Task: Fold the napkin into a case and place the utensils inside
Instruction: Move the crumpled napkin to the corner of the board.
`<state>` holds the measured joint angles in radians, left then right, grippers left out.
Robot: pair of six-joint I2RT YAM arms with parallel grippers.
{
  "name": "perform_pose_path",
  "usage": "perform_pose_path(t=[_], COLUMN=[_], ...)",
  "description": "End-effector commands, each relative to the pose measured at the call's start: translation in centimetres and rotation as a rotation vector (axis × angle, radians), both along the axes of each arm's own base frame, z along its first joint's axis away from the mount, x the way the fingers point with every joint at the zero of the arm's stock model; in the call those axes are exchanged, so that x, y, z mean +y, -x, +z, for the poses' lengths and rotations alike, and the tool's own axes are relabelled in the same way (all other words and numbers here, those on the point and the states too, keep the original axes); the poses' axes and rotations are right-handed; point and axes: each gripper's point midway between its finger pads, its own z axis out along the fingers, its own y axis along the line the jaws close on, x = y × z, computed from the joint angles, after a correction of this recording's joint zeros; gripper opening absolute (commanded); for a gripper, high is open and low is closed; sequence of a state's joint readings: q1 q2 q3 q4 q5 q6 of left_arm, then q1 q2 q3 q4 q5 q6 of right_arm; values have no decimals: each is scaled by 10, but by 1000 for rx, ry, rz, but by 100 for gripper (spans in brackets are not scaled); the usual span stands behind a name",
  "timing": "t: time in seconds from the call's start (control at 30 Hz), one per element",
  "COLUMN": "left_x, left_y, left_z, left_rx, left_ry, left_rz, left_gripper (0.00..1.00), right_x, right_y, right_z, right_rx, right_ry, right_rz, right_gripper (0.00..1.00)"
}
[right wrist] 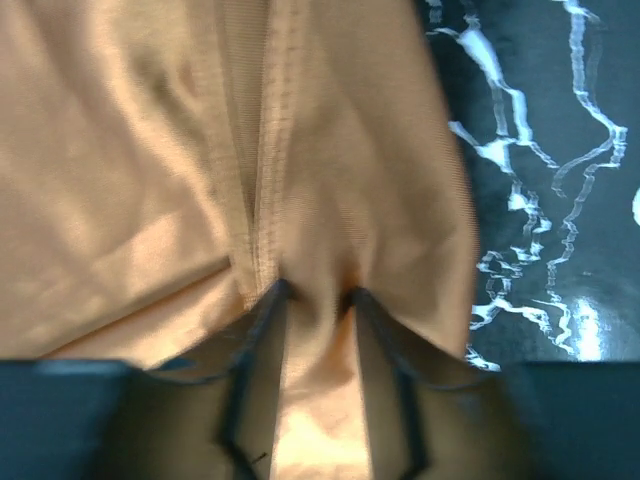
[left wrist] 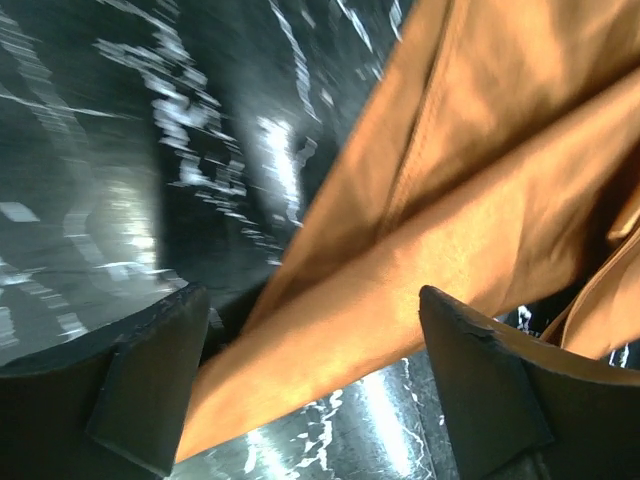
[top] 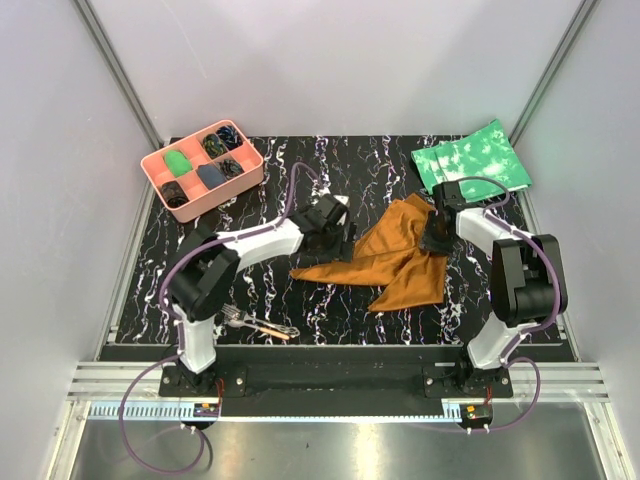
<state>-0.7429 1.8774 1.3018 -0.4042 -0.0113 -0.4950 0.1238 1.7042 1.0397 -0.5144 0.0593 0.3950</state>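
A black, white-veined tabletop [top: 330,160] is lying inside pale walls [top: 330,60]. The left arm is reaching across toward the middle, and the left gripper [left wrist: 312,300] is hovering with its jaws spread wide over the left edge of the napkin [top: 400,255]. The napkin is lying rumpled at centre-right. The right arm is bending down onto the middle of the napkin's right side, and the right gripper [right wrist: 315,300] seems to be pinching a hemmed fold. The utensils [top: 255,324] are lying near the left base, well apart from the napkin. A pink tray [top: 152,165] is sitting far left, a green cloth [top: 475,155] far right.
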Motion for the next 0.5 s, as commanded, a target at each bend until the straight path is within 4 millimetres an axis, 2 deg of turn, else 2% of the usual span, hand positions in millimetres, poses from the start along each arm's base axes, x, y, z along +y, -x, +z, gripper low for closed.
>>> perform_pose_path(t=[0.0, 0.03, 0.07, 0.13, 0.17, 0.2, 0.27, 0.3, 0.33, 0.4, 0.43, 0.47], left_x=[-12, -10, -6, 2, 6, 8, 20, 21, 30, 25, 27, 15], left_y=[11, 11, 11, 13, 12, 13, 21, 24, 35, 46, 59, 73], left_z=[-20, -21, -24, -23, -21, -13, -14, -1, -9, 7, 1, 7], left_rx=[57, 58, 55, 49, 43, 27, 24, 0, 17, 7, 35, 54], left_ry=[34, 30, 20, 10, 12, 19, 1, 28, 21, 94, 104, 157], left_rz=[-45, -36, -27, -14, -5, -7, 8, 12, 8, -1, -11, -58], left_gripper=[76, 69, 56, 42, 35, 19, 0, 0, 0, 0, 0, 0], right_x=[29, 43, 49, 65, 67, 65, 46, 33, 4, -25, -43, -49], right_y=[-32, -35, -40, -51, -54, -55, -60, -55, -53, -40, -35, -35], right_z=[27, 33, 37, 49, 53, 57, 67, 66, 69, 69, 72, 74], right_rx=[-129, -143, -159, -186, -193, -194, -231, -218, -231, -197, -194, -192], right_ry=[-73, -138, -166, -235, -240, -230, -126, -67, 72, 218, 307, 342], right_rz=[100, 141, 158, 199, 201, 200, 160, 128, 56, 1, -40, -49], right_gripper=[26, 20, 13, 0, 0, 0, 0, 0, 0, 0, 0, 18])
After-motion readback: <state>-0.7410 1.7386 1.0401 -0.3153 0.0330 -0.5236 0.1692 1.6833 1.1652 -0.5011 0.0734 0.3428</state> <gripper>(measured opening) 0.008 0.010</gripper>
